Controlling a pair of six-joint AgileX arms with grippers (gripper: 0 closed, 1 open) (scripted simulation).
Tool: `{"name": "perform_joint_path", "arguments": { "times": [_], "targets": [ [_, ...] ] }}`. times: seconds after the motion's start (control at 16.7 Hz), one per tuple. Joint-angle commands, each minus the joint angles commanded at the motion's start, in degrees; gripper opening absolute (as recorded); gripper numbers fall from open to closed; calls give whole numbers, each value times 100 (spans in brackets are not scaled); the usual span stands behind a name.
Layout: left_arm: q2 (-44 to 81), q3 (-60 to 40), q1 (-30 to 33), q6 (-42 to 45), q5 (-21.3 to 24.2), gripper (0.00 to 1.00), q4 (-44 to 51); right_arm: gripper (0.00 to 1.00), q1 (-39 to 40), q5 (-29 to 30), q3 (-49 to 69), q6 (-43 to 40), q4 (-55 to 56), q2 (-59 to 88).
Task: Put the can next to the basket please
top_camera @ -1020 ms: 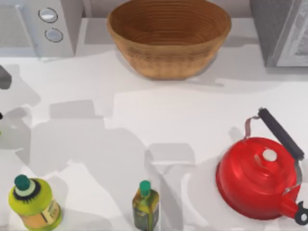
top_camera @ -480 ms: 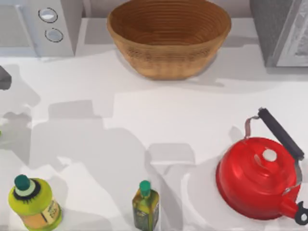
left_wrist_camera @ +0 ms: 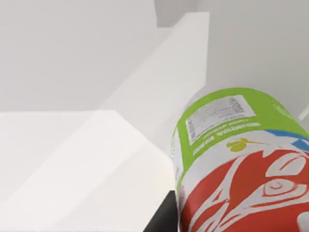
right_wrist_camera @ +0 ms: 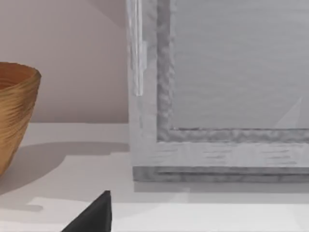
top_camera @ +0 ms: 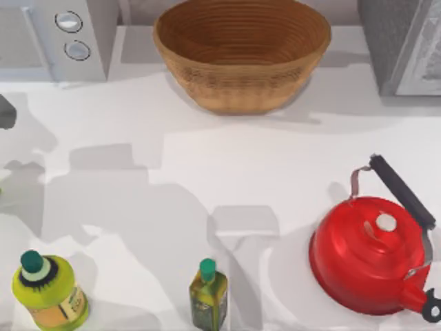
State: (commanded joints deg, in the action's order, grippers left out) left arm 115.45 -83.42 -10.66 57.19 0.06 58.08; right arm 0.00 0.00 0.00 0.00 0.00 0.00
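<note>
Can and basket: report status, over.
Red-and-lime soda can close under the left wrist camera, grip unconfirmed. Tan woven wicker basket at table's back centre, an appliance on either side of it. Red kettle front right, two green bottles front left.

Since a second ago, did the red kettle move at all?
No. The kettle sits in the same spot on the table's right, same gap to the basket.

A glossy red kettle (top_camera: 371,255) with a black handle sits at the table's right. A round yellow-green bottle (top_camera: 49,291) and a small olive-green square bottle (top_camera: 208,296) stand along the near edge, well apart.
</note>
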Motion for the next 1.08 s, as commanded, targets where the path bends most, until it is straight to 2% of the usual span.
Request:
{"name": "perform_joint_path", "arguments": {
  "times": [0.36, 0.6, 0.84, 1.08],
  "targets": [
    [-13, -1, 18, 0, 2, 0, 0, 100, 0, 0, 0, 0, 0, 0],
    [128, -221, 373, -566, 16, 0, 101, 100, 0, 0, 0, 0, 0, 0],
    [393, -652, 1190, -2055, 35, 0, 312, 100, 0, 0, 0, 0, 0, 0],
    [702, -1107, 2270, -4302, 64, 0, 591, 100, 0, 0, 0, 0, 0, 0]
  ]
}}
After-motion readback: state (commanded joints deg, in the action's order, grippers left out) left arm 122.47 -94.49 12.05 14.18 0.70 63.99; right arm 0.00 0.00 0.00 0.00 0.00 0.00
